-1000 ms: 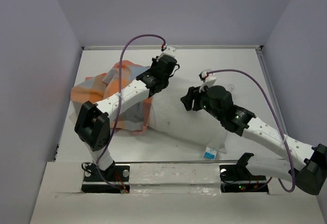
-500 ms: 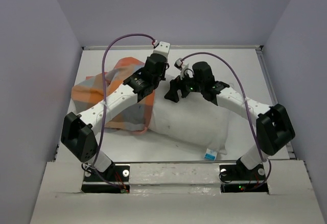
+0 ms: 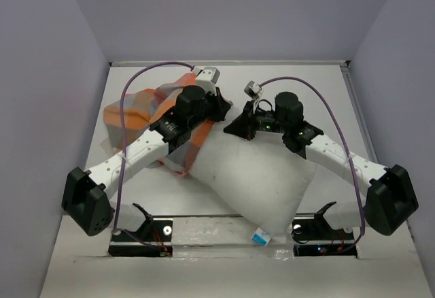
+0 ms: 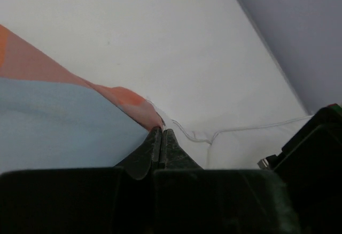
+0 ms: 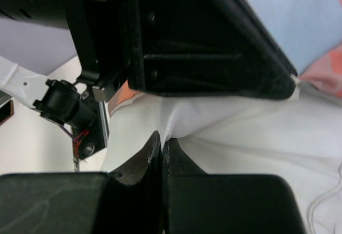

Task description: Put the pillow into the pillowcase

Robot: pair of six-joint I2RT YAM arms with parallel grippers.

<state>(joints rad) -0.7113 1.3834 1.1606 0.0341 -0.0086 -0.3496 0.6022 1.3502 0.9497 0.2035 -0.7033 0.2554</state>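
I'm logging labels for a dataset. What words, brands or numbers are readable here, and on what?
None can be read.
The blue-and-white tag at the corner of the pillow: too small and blurred to read.

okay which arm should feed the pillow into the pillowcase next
Probably the right. The right fingers are shut on the pillow corner beside the pillowcase; the left fingers are shut on the pillowcase edge, holding it.

White pillow point(image 3: 251, 175); orange-blue checked pillowcase point(image 3: 139, 107).
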